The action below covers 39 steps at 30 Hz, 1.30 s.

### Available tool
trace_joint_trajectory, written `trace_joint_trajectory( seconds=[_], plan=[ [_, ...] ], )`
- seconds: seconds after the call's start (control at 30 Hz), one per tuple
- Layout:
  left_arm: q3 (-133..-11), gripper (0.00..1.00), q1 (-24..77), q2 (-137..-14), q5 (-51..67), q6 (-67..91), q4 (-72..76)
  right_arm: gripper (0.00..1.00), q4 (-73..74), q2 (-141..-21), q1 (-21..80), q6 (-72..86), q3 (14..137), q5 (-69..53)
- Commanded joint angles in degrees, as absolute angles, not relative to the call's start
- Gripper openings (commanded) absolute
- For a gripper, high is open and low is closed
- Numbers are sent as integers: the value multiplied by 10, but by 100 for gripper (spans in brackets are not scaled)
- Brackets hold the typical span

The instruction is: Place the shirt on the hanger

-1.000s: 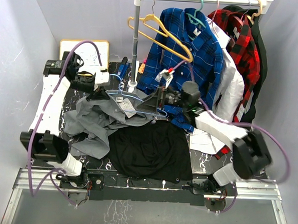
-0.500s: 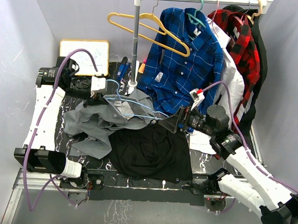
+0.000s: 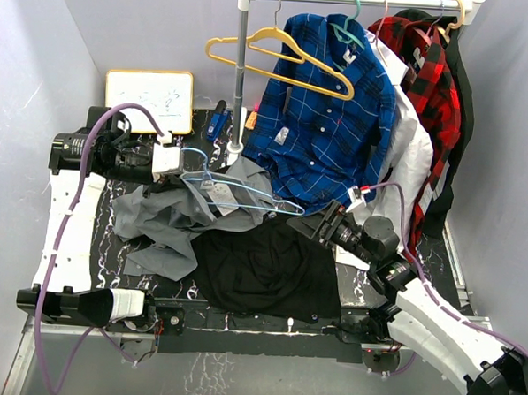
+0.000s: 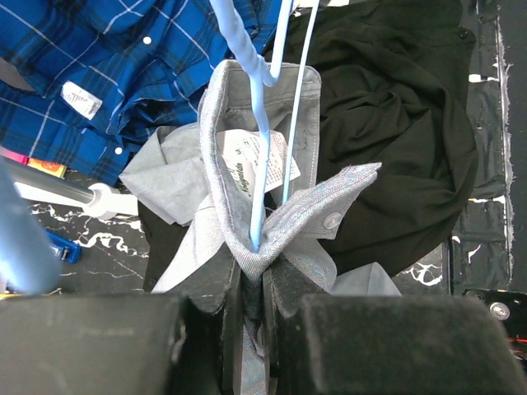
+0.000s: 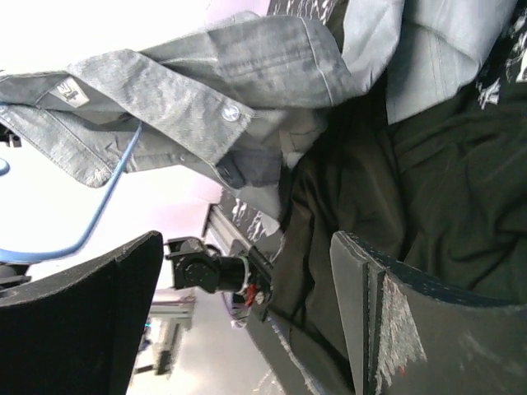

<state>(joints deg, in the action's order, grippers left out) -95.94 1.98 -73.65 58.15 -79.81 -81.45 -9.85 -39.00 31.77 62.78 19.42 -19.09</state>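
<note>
The grey shirt [image 3: 170,217] lies bunched on the left of the table, its collar [image 4: 247,164] lifted. My left gripper [image 3: 171,169] is shut on the collar fabric [image 4: 251,271], just below where the light-blue hanger [image 4: 265,140] dips into the neck opening. From above, the hanger [image 3: 233,191] lies across the top of the shirt, reaching right. My right gripper [image 3: 316,222] is open and holds nothing, right of the hanger's end and over the black cloth [image 3: 265,264]. In its wrist view the shirt [image 5: 206,90] and a hanger wire [image 5: 99,216] lie ahead of the fingers [image 5: 408,329].
A clothes rack stands at the back on a pole [image 3: 242,81]. It carries a yellow hanger [image 3: 280,61], a blue plaid shirt [image 3: 325,121] and a red plaid shirt [image 3: 429,82]. A whiteboard [image 3: 150,90] leans at the back left.
My right arm has drawn back to the right and down, away from the hanger and shirt, its jaws a little narrower. My left gripper rose with the collar. The yellow hanger swung.
</note>
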Motion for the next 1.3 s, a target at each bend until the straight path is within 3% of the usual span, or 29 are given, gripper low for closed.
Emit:
trace_joint_trajectory(
  seconds=[0.0, 0.1, 0.17, 0.37, 0.5, 0.8, 1.0, 1.27],
  plan=[
    [-947, 0, 18, -725, 631, -801, -824, 81, -87, -400, 325, 461, 284, -144],
    [-944, 0, 18, -726, 630, -800, -824, 73, -60, -412, 325, 358, 335, -139],
    [-944, 0, 18, -728, 626, -799, -824, 73, -44, -415, 325, 308, 359, -154],
    [-923, 0, 18, -724, 607, -811, -824, 92, 32, -438, 325, 194, 443, -272],
    [-916, 0, 18, -723, 604, -814, -824, 98, 159, -441, 325, 91, 496, -175],
    [-897, 0, 18, -722, 588, -828, -824, 99, 206, -344, 325, -53, 510, 66],
    [-883, 0, 18, -721, 583, -837, -824, 98, 276, -460, 325, -49, 623, -159],
    [-866, 0, 19, -720, 573, -844, -824, 94, 229, -590, 325, -48, 705, -340]
  ],
)
